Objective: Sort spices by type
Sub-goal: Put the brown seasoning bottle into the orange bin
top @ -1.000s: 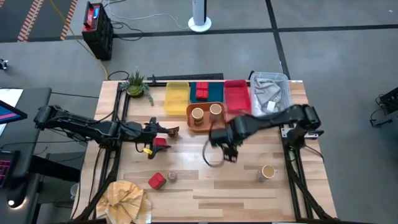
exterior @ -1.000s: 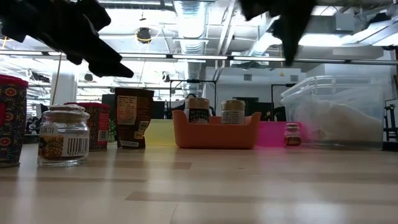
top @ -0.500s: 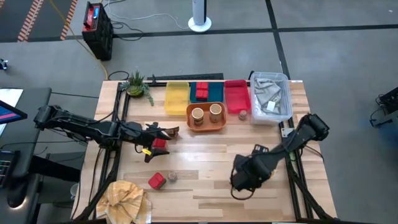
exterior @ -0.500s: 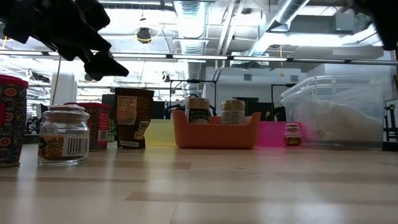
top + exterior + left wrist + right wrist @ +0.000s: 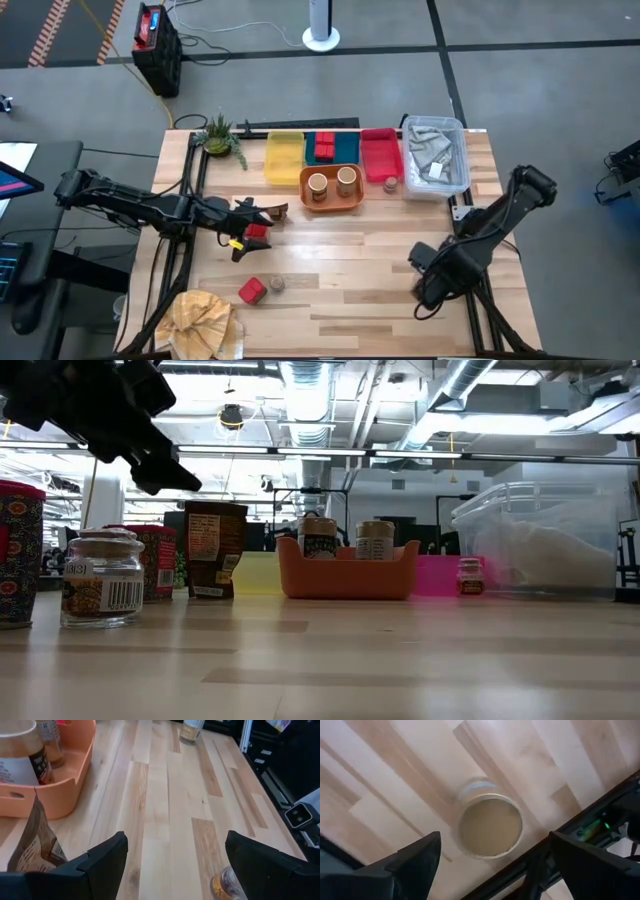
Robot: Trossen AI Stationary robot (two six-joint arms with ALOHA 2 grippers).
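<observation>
Pincer on your right arm (image 5: pixel 432 290) hangs over the bench's right front in the high view, arm folded back; its wrist view shows fingers spread above a tan jar (image 5: pixel 490 825), likely the next pick. Left pincer (image 5: pixel 172 862), also spread, waits near the orange tray (image 5: pixel 47 795)

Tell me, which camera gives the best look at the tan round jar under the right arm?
The right wrist view: the tan round jar sits centred, top facing up, between the open right gripper fingers. In the high view the arm covers it. The low view does not show it, and the left wrist view shows only its lower part.
</observation>
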